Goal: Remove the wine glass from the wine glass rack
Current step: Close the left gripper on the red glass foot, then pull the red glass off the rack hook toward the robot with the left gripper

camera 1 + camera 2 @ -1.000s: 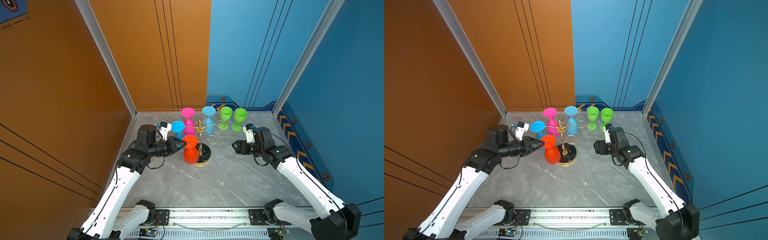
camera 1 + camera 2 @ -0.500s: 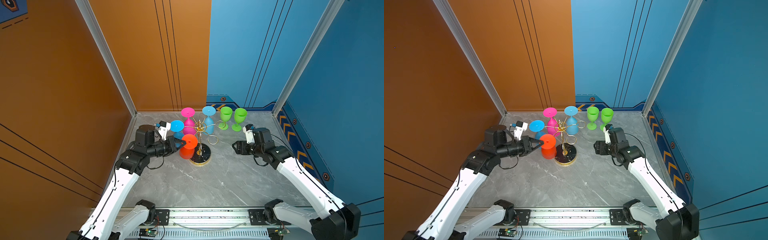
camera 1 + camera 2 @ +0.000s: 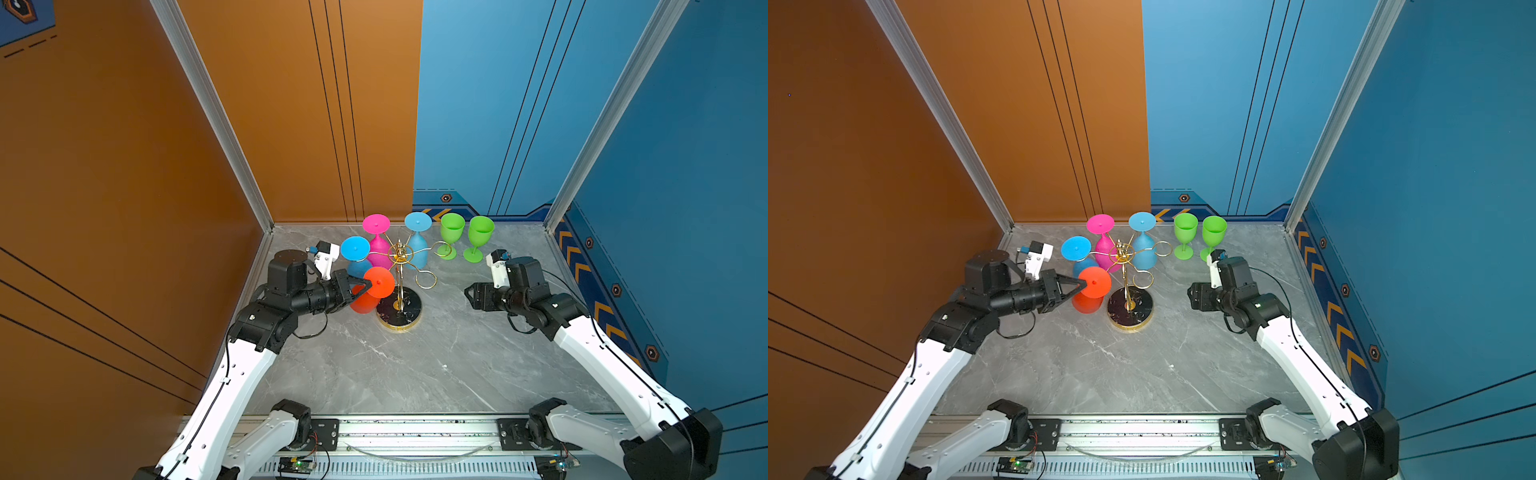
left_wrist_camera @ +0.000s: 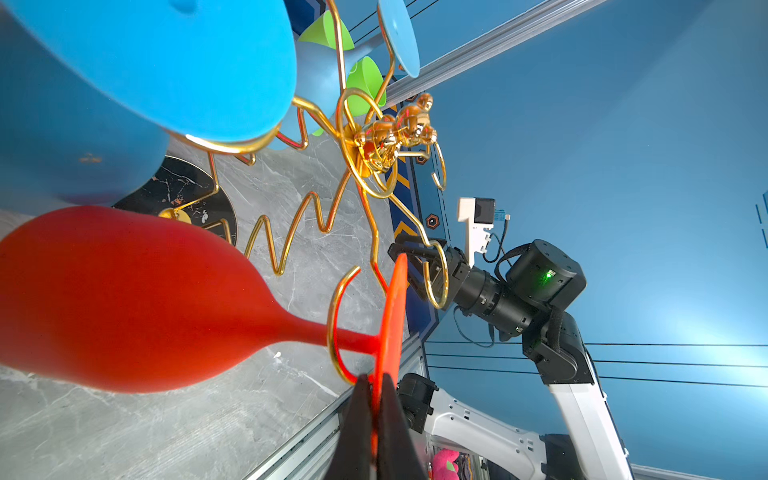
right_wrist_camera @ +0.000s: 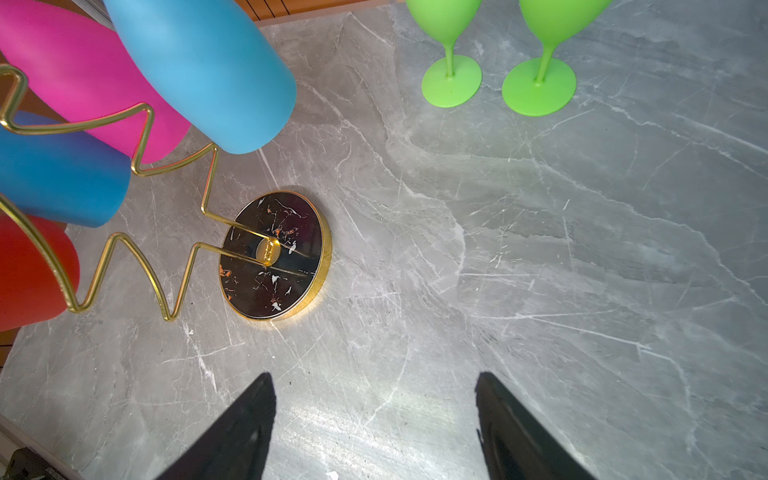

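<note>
— As the tally runs, what hangs on the wine glass rack (image 3: pixel 409 311)?
— Four, bowls down: one red wine glass (image 3: pixel 380 284), two blue glasses (image 3: pixel 355 248), one pink glass (image 3: pixel 376 224). Upright on the table (image 3: pixel 415 365): two green glasses (image 3: pixel 452 226).
— And each pincer?
— Item, left gripper (image 4: pixel 375 390): pressed on the red foot's rim, stem inside a gold loop (image 4: pixel 330 328). Item, right gripper (image 5: pixel 374 376): spread, over the table, well apart from the rack.

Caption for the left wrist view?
Left gripper shut on the foot of the red wine glass, its stem inside a loop of the wine glass rack.
</note>
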Tool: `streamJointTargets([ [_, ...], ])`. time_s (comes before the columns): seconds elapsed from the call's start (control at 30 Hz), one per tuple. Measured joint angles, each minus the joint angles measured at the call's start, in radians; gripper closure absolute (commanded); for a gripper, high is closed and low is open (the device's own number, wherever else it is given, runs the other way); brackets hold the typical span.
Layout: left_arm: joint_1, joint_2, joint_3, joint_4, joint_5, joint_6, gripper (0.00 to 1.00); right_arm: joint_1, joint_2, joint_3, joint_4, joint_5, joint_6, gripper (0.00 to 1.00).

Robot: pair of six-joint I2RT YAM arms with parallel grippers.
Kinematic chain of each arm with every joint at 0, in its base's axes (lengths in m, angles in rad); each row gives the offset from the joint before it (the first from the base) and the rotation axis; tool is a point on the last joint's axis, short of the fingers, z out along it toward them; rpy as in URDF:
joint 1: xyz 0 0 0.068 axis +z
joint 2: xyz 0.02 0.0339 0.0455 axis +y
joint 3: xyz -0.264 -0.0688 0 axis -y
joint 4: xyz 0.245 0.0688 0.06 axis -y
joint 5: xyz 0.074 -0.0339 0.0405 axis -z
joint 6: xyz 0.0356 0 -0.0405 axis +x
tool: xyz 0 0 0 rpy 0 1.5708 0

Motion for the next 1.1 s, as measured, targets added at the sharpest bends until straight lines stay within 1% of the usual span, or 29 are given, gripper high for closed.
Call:
streamJointTargets([
  [0.17, 0.000, 0.000, 0.000, 0.001, 0.000, -0.030, 1.00, 0.000, -0.001, 0.000, 0.000, 0.000, 0.000, 0.23],
  [0.47, 0.000, 0.006, 0.000, 0.013, 0.005, -0.121, 1.00, 0.000, -0.002, -0.018, 0.007, 0.000, 0.000, 0.23],
  [0.8, 0.000, 0.031, 0.005, 0.043, 0.042, -0.206, 1.00, 0.000, -0.011, -0.031, 0.008, 0.000, 0.000, 0.22],
  [1.1, 0.000, 0.058, 0.013, 0.077, 0.072, -0.243, 1.00, 0.000, -0.019, -0.035, 0.008, 0.001, 0.000, 0.22],
])
